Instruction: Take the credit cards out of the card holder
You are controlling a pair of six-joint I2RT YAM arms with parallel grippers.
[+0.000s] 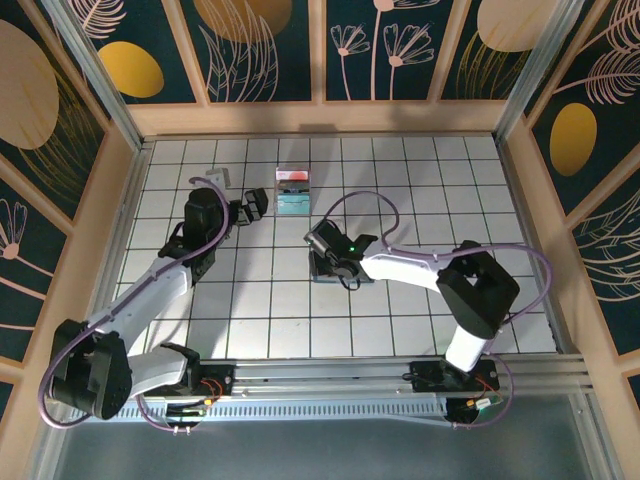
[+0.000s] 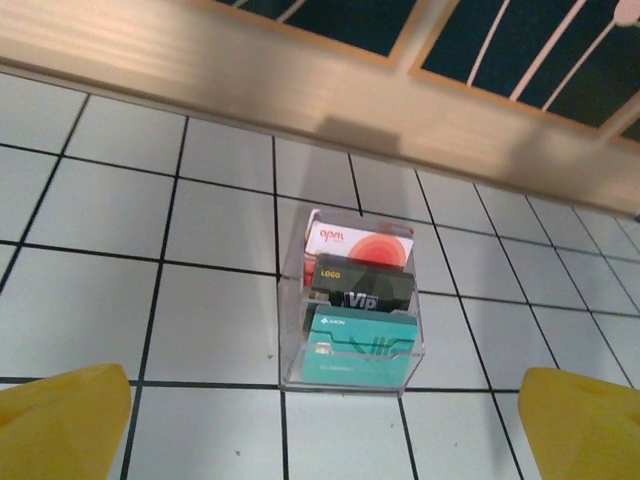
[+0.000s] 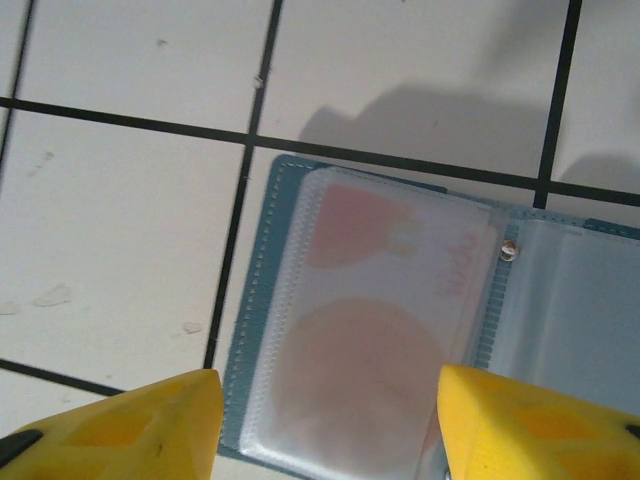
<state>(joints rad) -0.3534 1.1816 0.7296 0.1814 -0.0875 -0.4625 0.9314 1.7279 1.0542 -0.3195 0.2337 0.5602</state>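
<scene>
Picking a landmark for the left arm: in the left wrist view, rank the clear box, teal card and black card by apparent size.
1. clear box
2. teal card
3. black card, partly hidden behind the teal one

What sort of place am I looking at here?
Probably a staged robot test booth, not a real room: a white tiled tabletop boxed in by wood-framed wall panels printed with leaves and flowers, with a left arm and a right arm bolted to a metal rail at its near edge.
</scene>
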